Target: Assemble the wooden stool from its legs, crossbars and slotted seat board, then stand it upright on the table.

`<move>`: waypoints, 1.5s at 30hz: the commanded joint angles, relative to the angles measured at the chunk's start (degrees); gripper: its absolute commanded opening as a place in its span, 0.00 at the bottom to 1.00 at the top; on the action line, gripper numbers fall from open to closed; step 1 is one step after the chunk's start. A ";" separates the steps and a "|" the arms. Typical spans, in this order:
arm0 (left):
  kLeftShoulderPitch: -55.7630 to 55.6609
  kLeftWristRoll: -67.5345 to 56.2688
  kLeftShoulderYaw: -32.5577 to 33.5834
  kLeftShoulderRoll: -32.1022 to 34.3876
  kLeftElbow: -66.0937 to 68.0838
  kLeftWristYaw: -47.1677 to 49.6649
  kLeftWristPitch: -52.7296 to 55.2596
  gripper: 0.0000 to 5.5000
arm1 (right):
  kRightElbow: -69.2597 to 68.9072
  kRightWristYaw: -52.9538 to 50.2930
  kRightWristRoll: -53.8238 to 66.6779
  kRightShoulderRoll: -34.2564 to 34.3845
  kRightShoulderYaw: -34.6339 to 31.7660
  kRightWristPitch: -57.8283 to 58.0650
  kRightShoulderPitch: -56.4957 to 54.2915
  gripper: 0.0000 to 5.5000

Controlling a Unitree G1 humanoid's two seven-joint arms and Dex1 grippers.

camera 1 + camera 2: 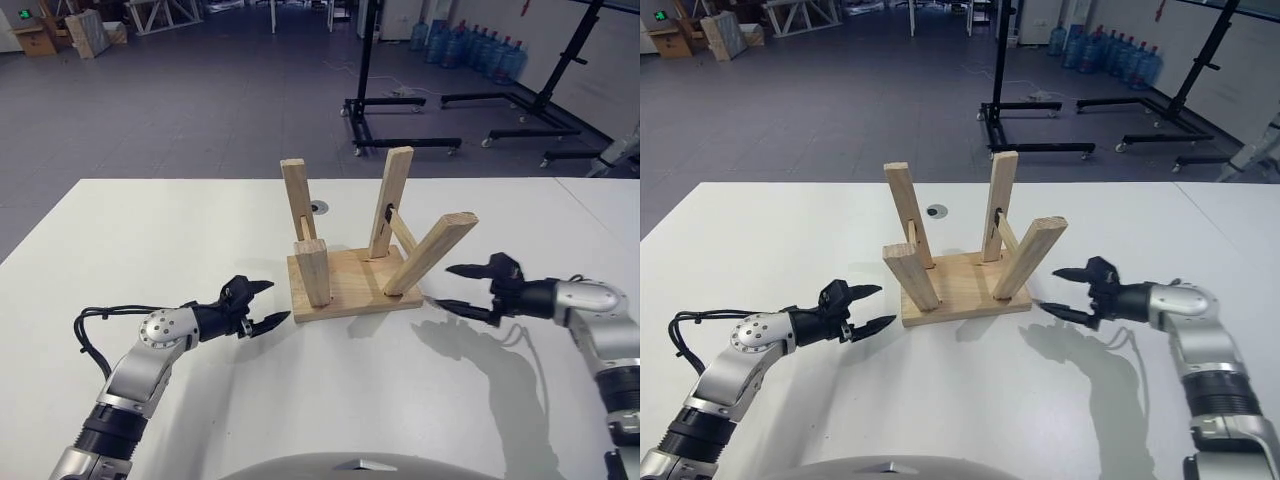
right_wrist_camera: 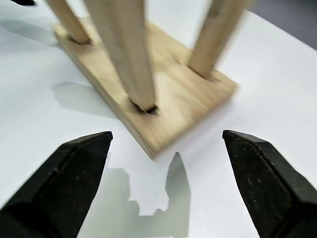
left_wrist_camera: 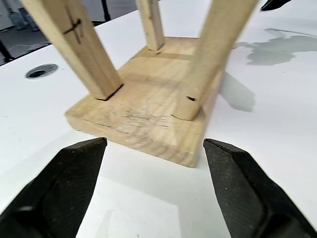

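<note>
Left eye view: left gripper (image 1: 278, 300) and right gripper (image 1: 438, 285) spread, flanking upturned stool (image 1: 352, 288); flipping may dislodge leaning right leg (image 1: 432, 252).

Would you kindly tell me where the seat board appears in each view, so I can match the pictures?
Left eye view: seat board lies flat mid-picture, legs pointing up.
Right eye view: seat board likewise mid-picture.
Left wrist view: just ahead of the left hand, corner nearest.
Right wrist view: just ahead of the right hand, corner nearest.
Shared landmark: the legs standing in it.

Black stands (image 1: 405, 143), water jugs (image 1: 480, 50), perhaps cartons (image 1: 38, 38) behind.
</note>
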 commanded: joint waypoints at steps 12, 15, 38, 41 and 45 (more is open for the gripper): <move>-5.91 2.61 -3.03 -2.63 -0.24 -1.07 -2.98 0.65 | 2.75 0.12 -1.44 5.74 3.38 -4.66 -5.11 0.75; -6.46 2.62 -3.15 -3.29 0.09 -0.96 -2.85 0.65 | 3.62 -0.03 -1.84 6.47 3.49 -5.35 -5.85 0.75; -5.09 3.65 -3.74 -5.22 0.83 1.87 -2.99 0.65 | -26.13 -15.48 37.62 2.58 -14.82 25.45 -20.17 0.75; -4.85 3.99 -4.16 -5.64 1.22 2.22 -3.25 0.65 | -18.14 -11.88 24.00 6.25 -0.67 21.07 -9.53 0.75; -4.06 3.72 -3.83 -5.35 0.83 2.32 -3.18 0.65 | -20.25 -10.76 23.05 8.73 5.42 22.33 -2.39 0.75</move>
